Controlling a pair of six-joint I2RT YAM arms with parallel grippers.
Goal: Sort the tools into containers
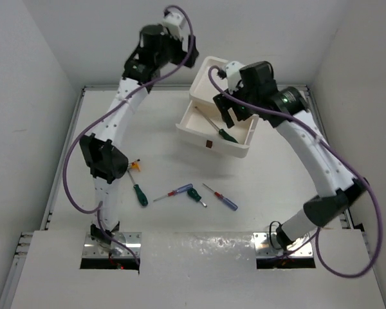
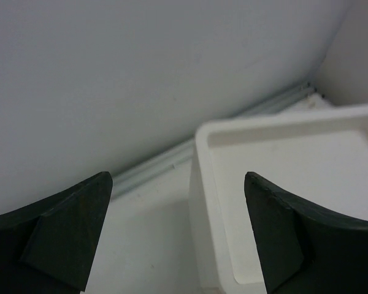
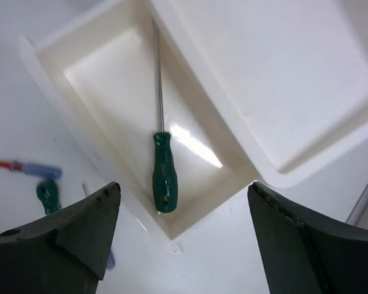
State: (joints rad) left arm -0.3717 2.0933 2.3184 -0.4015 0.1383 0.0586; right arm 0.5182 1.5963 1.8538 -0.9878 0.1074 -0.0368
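At the far left, our left tool (image 2: 178,179) hangs above the bench (image 1: 161,141) beside the far left corner of the white drawer unit (image 2: 282,159). Its fingers (image 2: 67,226) are spread wide with nothing between them. Only that corner of the unit's recessed top and the back wall show past it.

Nearer to us, loose screwdrivers lie in a rough row on the bench. Leftmost, partly hidden by the left arm, is a small orange-tipped item (image 1: 136,166) that we cannot make out clearly. Next comes a dark green screwdriver (image 1: 140,194). After it lies a red and blue screwdriver (image 1: 175,192), whose handle end lies just beside a short green screwdriver (image 1: 194,194). A second red and blue screwdriver (image 1: 222,198) lies just to the right. All are well apart from both tools.

Right of the middle, one drawer (image 1: 192,134) stands pulled out toward the near side, its dark tab (image 1: 208,145) facing us. A long green-handled screwdriver (image 3: 164,174) lies flat inside, slanted, with its shaft pointing far-left and its handle toward the drawer's near right corner. Our right tool (image 3: 184,187) hovers over the right part of that drawer, fingers (image 3: 80,233) spread and holding nothing. In the right wrist view the green handle lies below the gap between the fingers, and neither finger touches it.
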